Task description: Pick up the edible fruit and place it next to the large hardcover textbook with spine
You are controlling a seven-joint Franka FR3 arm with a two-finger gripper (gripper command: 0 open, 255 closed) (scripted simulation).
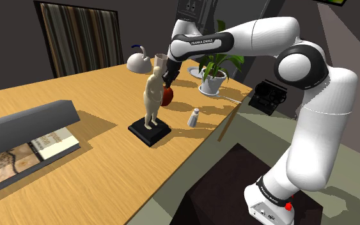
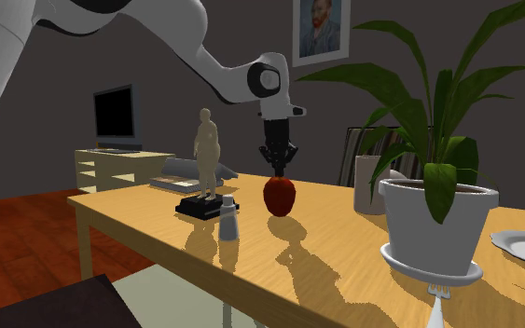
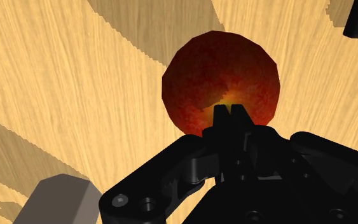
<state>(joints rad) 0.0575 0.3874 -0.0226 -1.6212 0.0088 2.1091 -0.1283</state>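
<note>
Looking along the closed claw (image 3: 230,111), the apple (image 3: 196,83) shows a yellow crown.

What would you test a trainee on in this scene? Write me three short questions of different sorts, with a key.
1. Short answer: toward which side of the shoulder view must the red fruit travel to reach the book?
2. True or false: the gripper hangs above the book.
3. Multiple choice: which stands nearest the fruit? A the figurine; B the potted plant; C the book.
Key: 1 left; 2 false, it is right above the fruit; 3 A.
</note>
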